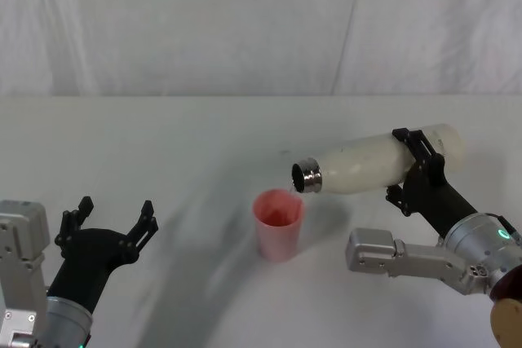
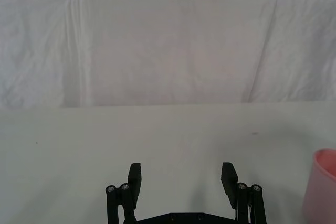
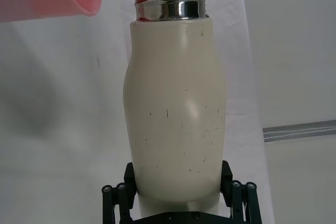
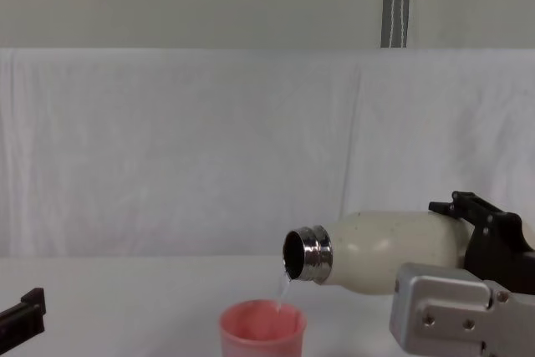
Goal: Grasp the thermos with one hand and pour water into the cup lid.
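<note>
Right gripper (image 1: 418,165) clamped around the lower body of the thermos (image 1: 383,160), one black finger on each side, holding it lifted off the white table (image 1: 204,144). Thermos tipped almost flat, long axis running from the gripper on the robot's right toward the middle, steel neck (image 4: 308,254) lowest and pointing left. Directly under that mouth, the cup lid (image 1: 278,222), standing upright on the table, pink, open side up. Thin stream of water (image 4: 284,288) falling from the neck's lower lip into the cup lid, seen from the chest camera. Mouth just above and slightly to the right of the cup lid's rim, not touching it; judged mid-pour, with any further tilt needing the mouth kept over the opening. Left gripper (image 1: 110,222) resting low at the near left, fingers spread wide and holding nothing, well apart from the cup lid. Nothing else on the table between mouth and cup; white cloth backdrop (image 4: 167,148) behind
</note>
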### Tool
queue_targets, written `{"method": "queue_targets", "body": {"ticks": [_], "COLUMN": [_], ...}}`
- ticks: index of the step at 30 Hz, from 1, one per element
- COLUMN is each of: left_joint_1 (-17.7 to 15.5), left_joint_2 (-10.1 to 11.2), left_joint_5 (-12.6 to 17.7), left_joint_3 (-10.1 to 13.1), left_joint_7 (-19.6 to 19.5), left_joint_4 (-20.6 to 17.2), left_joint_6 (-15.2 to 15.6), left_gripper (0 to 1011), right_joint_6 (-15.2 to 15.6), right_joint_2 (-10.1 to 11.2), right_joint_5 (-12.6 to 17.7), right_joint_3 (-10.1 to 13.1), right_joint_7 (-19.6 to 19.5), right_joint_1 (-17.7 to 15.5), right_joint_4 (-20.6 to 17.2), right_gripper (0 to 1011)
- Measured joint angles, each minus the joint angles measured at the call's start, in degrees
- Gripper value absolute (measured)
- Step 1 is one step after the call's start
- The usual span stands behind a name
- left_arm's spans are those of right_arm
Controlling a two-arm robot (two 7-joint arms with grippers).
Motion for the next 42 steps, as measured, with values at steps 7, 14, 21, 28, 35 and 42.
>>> {"method": "queue_targets", "body": {"ticks": [7,14,21,28,35,42], "left_joint_1": [0.0,0.0,0.0,0.0,0.0,0.0], "left_joint_2": [0.0,0.0,0.0,0.0,0.0,0.0], "left_joint_5": [0.0,0.0,0.0,0.0,0.0,0.0], "left_joint_3": [0.0,0.0,0.0,0.0,0.0,0.0], "left_joint_7": [0.0,0.0,0.0,0.0,0.0,0.0], "left_joint_4": [0.0,0.0,0.0,0.0,0.0,0.0], "left_joint_6": [0.0,0.0,0.0,0.0,0.0,0.0], "left_gripper": [1001,1001,1001,1001,1001,1001], "right_joint_6": [0.0,0.1,0.2,0.2,0.3,0.3], "right_joint_2": [0.0,-0.1,-0.2,-0.1,0.0,0.1], "right_joint_5": [0.1,0.4,0.4,0.4,0.3,0.2], "right_joint_3": [0.0,0.0,0.0,-0.1,-0.2,-0.2], "right_joint_7": [0.0,0.0,0.2,0.3,0.3,0.4], "right_joint_1": [0.3,0.2,0.2,0.2,0.2,0.3], "right_joint_4": [0.1,0.1,0.1,0.1,0.0,0.0], "right_gripper": [951,951,951,951,951,951]}}
